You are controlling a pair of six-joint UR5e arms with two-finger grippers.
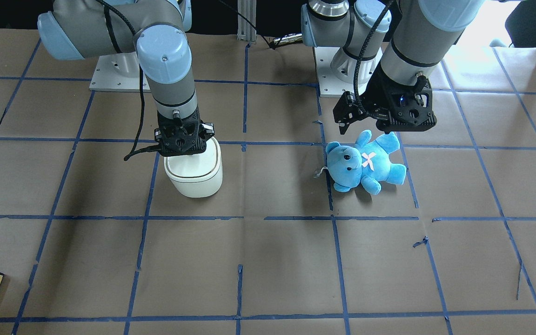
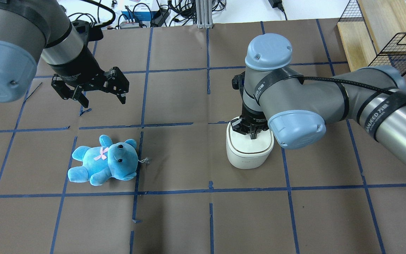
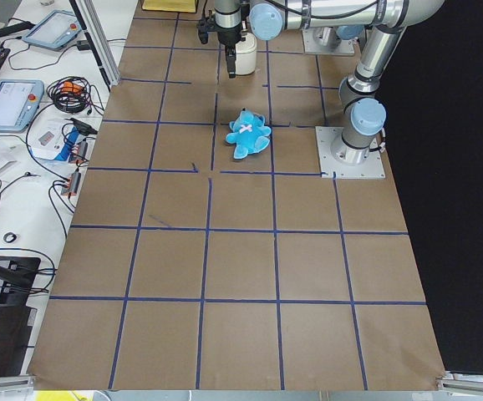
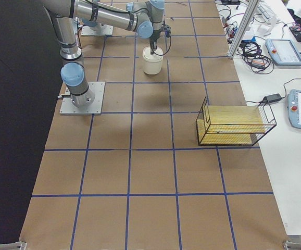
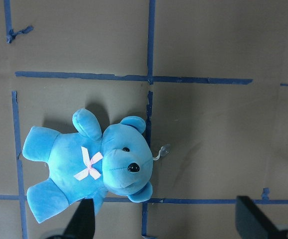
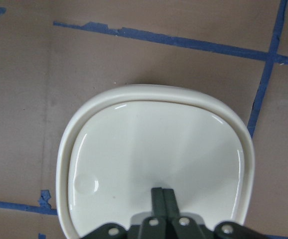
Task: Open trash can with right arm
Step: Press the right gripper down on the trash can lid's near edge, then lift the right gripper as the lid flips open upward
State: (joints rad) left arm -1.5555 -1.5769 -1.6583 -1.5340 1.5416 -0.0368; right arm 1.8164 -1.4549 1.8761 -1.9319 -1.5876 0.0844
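Since the lid (image 6: 154, 149) apparently opens by pressing, right gripper (image 2: 251, 133), fingers pressed together, stood tip-down on trash can (image 2: 248, 157) near counter's (image 2: 189, 218) middle; left gripper (image 2: 104, 102) spread, idle.

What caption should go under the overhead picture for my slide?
Right claw, shut, points down at the closed lid of the white trash can; a blue teddy bear lies apart.

Right gripper (image 6: 162, 195) closed, vertical; left gripper (image 2: 103, 101) spread.

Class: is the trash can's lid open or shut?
Shut: the lid lies flat inside the rim of the trash can, under the right gripper.
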